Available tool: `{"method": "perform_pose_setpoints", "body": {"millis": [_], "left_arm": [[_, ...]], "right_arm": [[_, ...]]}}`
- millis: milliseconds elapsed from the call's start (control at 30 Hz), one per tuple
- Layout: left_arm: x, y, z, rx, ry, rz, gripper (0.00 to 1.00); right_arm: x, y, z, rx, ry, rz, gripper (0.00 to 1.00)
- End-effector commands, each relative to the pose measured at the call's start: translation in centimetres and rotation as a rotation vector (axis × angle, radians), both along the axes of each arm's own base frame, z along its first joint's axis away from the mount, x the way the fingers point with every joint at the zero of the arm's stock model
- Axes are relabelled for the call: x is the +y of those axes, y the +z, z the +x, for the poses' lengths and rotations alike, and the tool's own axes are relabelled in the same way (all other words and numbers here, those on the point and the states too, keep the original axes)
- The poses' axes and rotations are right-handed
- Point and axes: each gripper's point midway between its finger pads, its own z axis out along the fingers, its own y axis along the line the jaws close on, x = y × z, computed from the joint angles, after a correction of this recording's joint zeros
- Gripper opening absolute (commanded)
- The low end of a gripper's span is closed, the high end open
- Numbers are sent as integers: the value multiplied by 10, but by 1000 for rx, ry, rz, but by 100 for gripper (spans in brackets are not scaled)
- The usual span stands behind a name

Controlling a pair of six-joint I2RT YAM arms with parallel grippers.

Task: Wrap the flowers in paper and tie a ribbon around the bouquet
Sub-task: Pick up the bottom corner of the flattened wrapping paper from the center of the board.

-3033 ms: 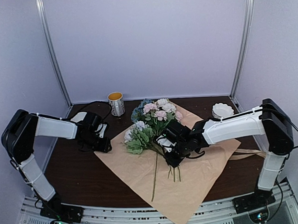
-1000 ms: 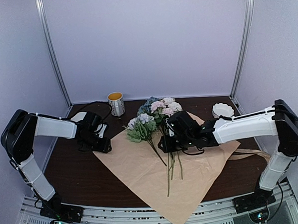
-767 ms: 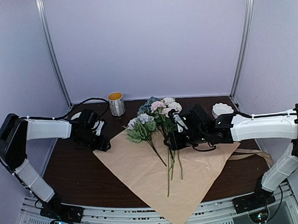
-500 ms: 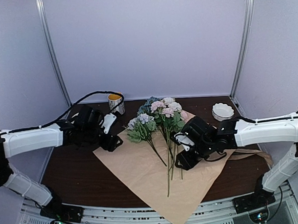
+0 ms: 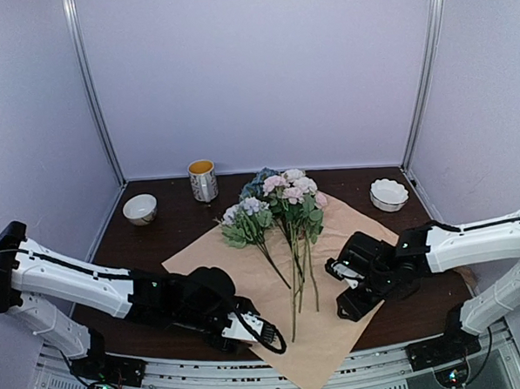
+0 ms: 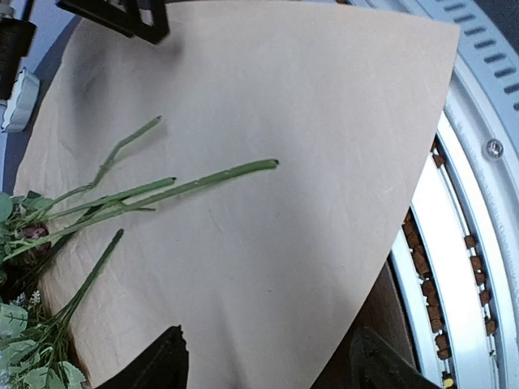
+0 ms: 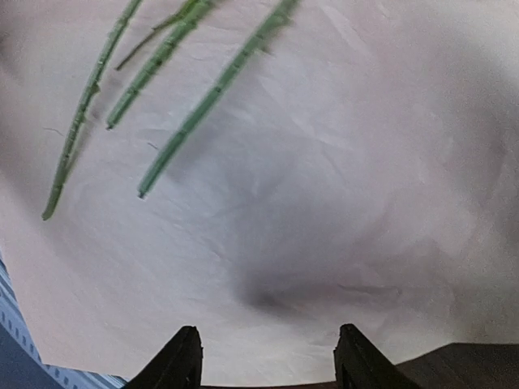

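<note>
The paper (image 5: 273, 285) lies flat as a tan diamond, kraft face up. On it lie the flowers (image 5: 282, 202), blooms at the far end and thin green stems (image 6: 195, 182) running toward the front. My left gripper (image 5: 260, 334) hovers low over the paper's front-left edge. It is open (image 6: 272, 366), with only paper (image 6: 268, 105) below it. My right gripper (image 5: 342, 293) is over the paper's front-right edge, also open (image 7: 268, 361) and holding nothing, with the stem ends (image 7: 207, 101) ahead of it. I cannot make out the ribbon. No wrapped bouquet is to be seen.
At the back stands a mug (image 5: 203, 180) with a yellow inside. A small white bowl (image 5: 140, 208) sits at the back left and a scalloped white dish (image 5: 388, 193) at the back right. A metal rail (image 6: 470, 243) runs along the table's front edge.
My left arm swung from the paper's far-left corner down to its front-left edge, uncovering the white bowl. My right gripper left the flower stems and moved to the front right. Both opened wider.
</note>
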Motion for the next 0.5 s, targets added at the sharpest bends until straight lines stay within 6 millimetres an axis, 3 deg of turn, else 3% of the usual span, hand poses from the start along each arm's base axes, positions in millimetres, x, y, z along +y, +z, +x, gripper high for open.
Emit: {"method": "perform_pose_setpoints", "body": {"millis": [0, 167, 367, 467], "left_arm": [[-12, -10, 6, -123, -74, 60, 72], [-14, -23, 2, -120, -119, 98, 75], [-10, -33, -8, -131, -200, 181, 78], [-8, -36, -13, -130, -235, 192, 79]], "right_arm": [[-47, -8, -3, 1, -167, -42, 57], [-19, -20, -50, 191, -75, 129, 53], [-36, -43, -77, 310, -83, 34, 54], [-27, -46, -86, 350, -87, 95, 57]]}}
